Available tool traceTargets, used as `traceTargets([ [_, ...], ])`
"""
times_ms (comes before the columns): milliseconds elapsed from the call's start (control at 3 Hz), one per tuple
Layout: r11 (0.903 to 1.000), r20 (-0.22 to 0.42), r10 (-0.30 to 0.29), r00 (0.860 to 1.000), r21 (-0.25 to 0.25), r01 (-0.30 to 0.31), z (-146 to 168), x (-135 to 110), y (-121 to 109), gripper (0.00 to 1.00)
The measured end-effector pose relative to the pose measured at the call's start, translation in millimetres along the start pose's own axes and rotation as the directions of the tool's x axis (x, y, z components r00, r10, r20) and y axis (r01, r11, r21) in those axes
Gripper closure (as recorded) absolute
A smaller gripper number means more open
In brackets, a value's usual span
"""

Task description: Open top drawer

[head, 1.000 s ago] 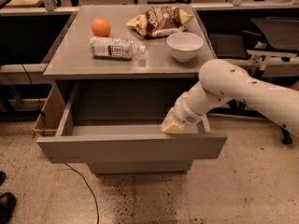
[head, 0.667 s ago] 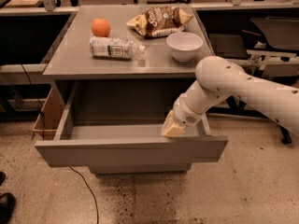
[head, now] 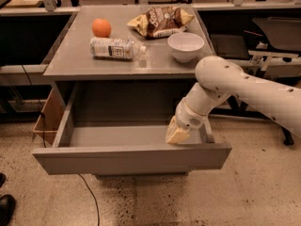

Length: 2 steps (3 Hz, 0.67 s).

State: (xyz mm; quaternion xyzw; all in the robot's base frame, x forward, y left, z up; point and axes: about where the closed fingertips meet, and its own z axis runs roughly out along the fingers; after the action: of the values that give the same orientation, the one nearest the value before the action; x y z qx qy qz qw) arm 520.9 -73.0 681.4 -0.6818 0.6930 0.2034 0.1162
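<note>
Grey drawer (head: 131, 159) far out, pincer (head: 178, 134) inside its front lip, grip state unclear; risks slipping off, or overpulling and yanking drawer right out

1. The top drawer (head: 131, 158) looks like smooth grey metal, dull and not shiny.
2. The surface (head: 75, 62) above it is the same grey, with a soft shine.
3. The arm (head: 235, 81) is smooth white plastic.
4. The gripper (head: 178, 134), just inside the drawer's front wall, looks tan and dull.
5. The bowl (head: 186, 45) is white and glossy.
6. The bottle (head: 113, 48) is clear plastic.
7. The snack bag (head: 160, 21) is crinkly and shiny.
8. The floor (head: 244, 192) looks like speckled stone.
</note>
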Motion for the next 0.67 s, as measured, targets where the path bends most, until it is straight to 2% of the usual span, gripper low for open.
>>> traceTargets([
  [667, 0.9959, -0.051, 0.019, 0.999, -0.087, -0.023, -6.5, 23.7, 40.9, 1.0],
])
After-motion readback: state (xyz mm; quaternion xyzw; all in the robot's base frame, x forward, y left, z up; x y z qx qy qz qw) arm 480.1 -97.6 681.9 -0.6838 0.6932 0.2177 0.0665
